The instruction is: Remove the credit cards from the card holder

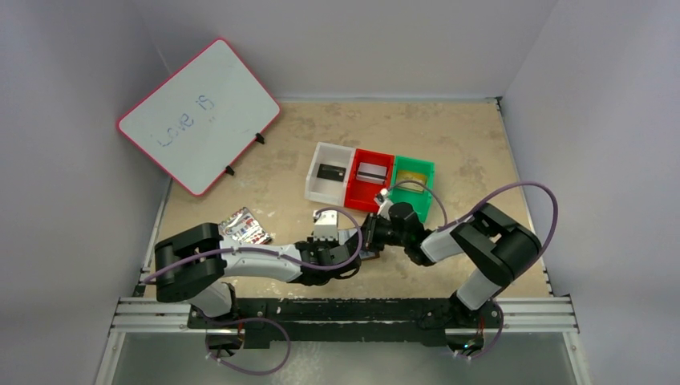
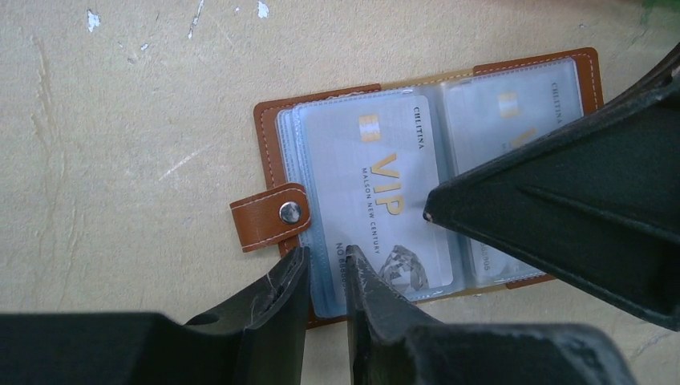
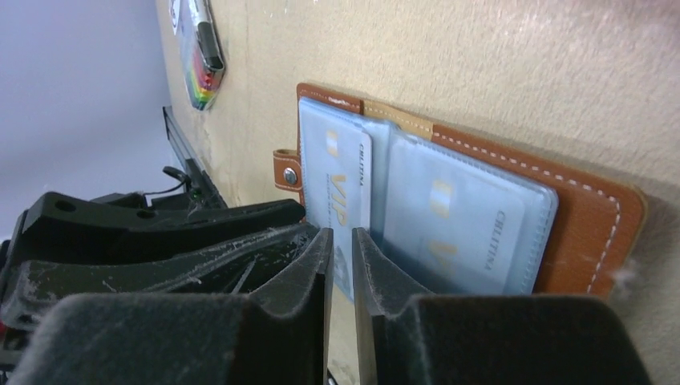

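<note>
Black fingers fill the front of both wrist views. Of the two, the left gripper [image 2: 325,261] has its jaws drawn to a narrow slit over the near edge of the clear sleeves; I cannot tell whether anything is actually pinched. Nothing shows between the jaws of the right gripper [image 3: 342,234], which is nearly closed too, its tip resting on the sleeves beside the fold.

Under them lies the tan table [image 1: 473,144]. A whiteboard [image 1: 196,116] propped at the far left carries faint handwriting that seems to read "Love is". Just beyond the grippers sit a white bin [image 1: 321,152], a red bin [image 1: 370,153] and a green bin [image 1: 413,161] in a row. A striped pack [image 1: 244,227] lies by the left arm.

Between the two grippers, the card holder [image 2: 269,128] lies open and flat on the table. In its left-hand sleeve a pale card [image 2: 377,192] reads "VIP", "CHILTINA" and "MAISON NEW CENTURY". Its long axis points straight at the left gripper, which sits at its near short end. The right arm looks best placed to draw it out sideways while the left one pins the holder. A snap tab [image 2: 269,218] sticks out sideways.
</note>
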`<state>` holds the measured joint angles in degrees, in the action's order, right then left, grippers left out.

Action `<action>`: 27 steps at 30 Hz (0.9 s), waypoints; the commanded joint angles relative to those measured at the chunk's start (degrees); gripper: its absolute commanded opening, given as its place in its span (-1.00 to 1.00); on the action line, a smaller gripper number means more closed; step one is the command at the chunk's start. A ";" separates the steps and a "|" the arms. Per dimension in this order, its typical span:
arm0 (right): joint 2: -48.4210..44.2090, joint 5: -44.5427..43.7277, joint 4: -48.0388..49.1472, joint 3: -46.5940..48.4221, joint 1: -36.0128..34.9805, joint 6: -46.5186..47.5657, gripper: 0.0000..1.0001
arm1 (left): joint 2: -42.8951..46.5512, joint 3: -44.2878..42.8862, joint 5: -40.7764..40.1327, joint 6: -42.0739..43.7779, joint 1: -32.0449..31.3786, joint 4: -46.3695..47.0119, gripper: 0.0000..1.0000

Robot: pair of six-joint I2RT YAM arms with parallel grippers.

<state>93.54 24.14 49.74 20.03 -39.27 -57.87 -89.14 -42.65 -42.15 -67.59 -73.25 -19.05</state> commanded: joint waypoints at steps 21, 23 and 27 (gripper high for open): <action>-0.34 -1.59 -2.27 2.38 -0.81 2.22 -0.59 | 1.43 -0.42 1.72 2.37 0.13 1.42 -0.53; 0.01 -0.71 -0.01 1.79 -0.81 1.56 -0.62 | 1.54 -0.16 2.20 2.84 0.13 2.26 -0.59; 1.27 1.49 5.20 0.53 -0.83 -0.44 -0.74 | 1.45 0.03 2.51 3.24 0.10 3.06 -0.69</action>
<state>93.73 21.96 47.94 21.61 -39.68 -56.21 -88.79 -42.89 -41.10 -65.71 -73.25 -18.57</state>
